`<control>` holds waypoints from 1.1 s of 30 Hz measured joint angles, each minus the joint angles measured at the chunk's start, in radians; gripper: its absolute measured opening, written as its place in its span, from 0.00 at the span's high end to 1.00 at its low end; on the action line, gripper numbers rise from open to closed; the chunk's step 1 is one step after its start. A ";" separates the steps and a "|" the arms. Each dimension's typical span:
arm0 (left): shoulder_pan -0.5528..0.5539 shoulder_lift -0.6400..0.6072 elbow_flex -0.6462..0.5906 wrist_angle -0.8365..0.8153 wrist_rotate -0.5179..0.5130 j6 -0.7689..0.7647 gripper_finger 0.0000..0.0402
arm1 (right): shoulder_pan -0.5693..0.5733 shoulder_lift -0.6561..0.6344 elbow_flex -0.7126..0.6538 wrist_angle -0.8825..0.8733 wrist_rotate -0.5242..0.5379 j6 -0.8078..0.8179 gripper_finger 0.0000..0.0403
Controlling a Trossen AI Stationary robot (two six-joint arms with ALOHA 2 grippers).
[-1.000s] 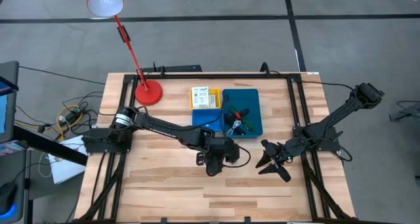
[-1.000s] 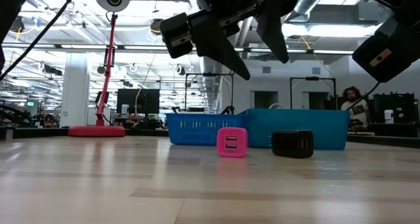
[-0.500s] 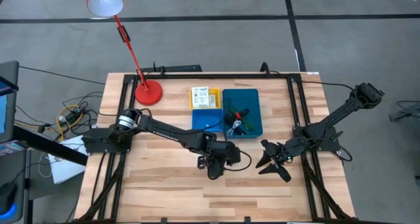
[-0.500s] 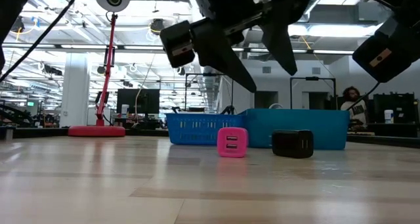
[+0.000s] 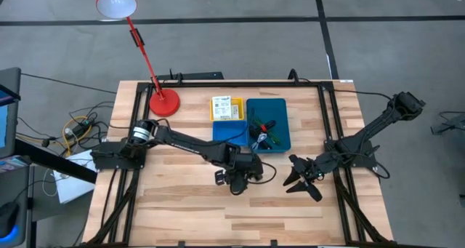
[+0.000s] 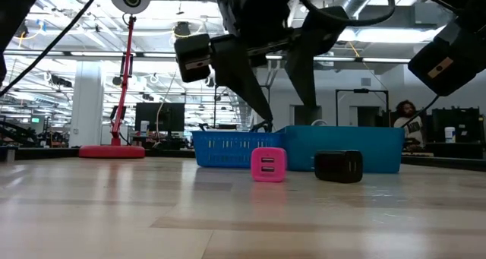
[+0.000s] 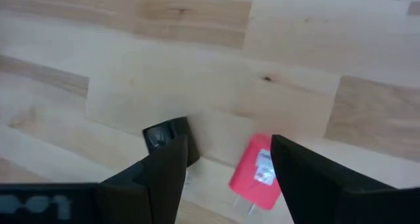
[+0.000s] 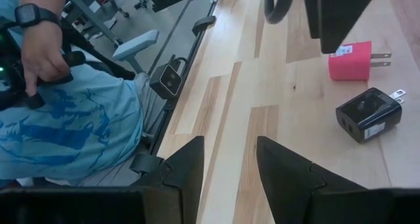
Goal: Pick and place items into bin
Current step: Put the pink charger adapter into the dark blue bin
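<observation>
**Left gripper above the pink charger — approach to grasp**

The left gripper (image 6: 262,84) hangs with fingers half open over the pink charger (image 6: 269,165), which stands on the table (image 5: 182,204) just in front of the bin (image 5: 283,111); a black charger (image 6: 339,166) lies beside it. The charger is likely light, rigid and smooth-sided — grip across its flat faces, clear of the prongs, with modest force. The right gripper (image 5: 301,177) waits near the table's right edge, fingers apart and empty.
</observation>
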 joint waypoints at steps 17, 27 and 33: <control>0.026 0.000 0.000 -0.081 -0.102 -0.434 0.48 | 0.000 0.000 0.000 0.000 0.000 0.000 0.67; 0.045 0.000 0.000 -0.133 -0.101 -0.743 0.48 | 0.000 0.000 0.000 -0.017 0.000 -0.001 0.67; 0.045 0.000 0.000 -0.133 -0.102 -0.802 0.48 | 0.000 0.000 0.000 -0.019 0.000 -0.001 0.67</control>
